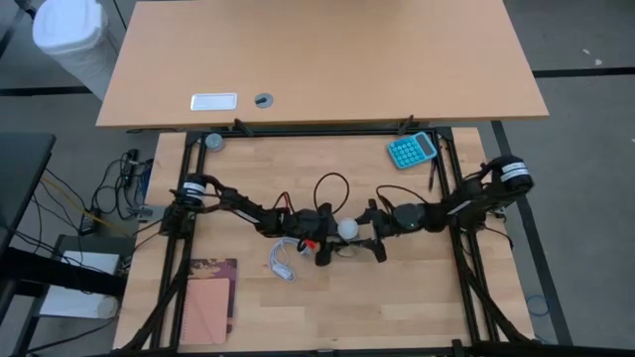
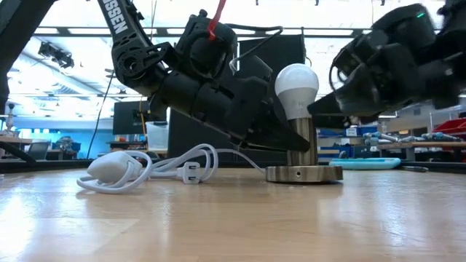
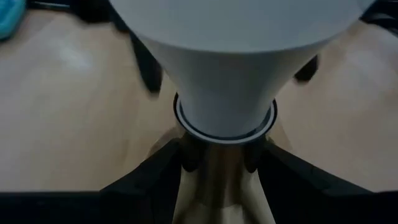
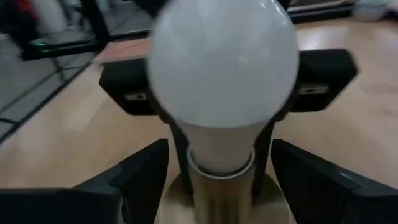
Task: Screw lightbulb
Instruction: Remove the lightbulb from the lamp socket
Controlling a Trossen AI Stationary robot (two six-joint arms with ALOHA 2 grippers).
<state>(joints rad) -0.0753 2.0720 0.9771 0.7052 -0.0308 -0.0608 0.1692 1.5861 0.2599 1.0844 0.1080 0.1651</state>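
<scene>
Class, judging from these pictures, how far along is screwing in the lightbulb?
Done: the small white lightbulb stands upright in the brushed-metal socket post. In hand: the left gripper clamps the post; the right gripper is open around the bulb's neck. Left: whether it is fully tightened cannot be seen.

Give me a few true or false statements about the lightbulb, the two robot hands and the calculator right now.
1. The lightbulb stands upright in the metal socket base. True.
2. The left hand grips the socket stem below the bulb. True.
3. The right hand is clamped on the bulb. False: its fingers stand open either side of it.
4. The blue calculator lies beside the white cord. False: it lies far off, near the table's back right.
</scene>
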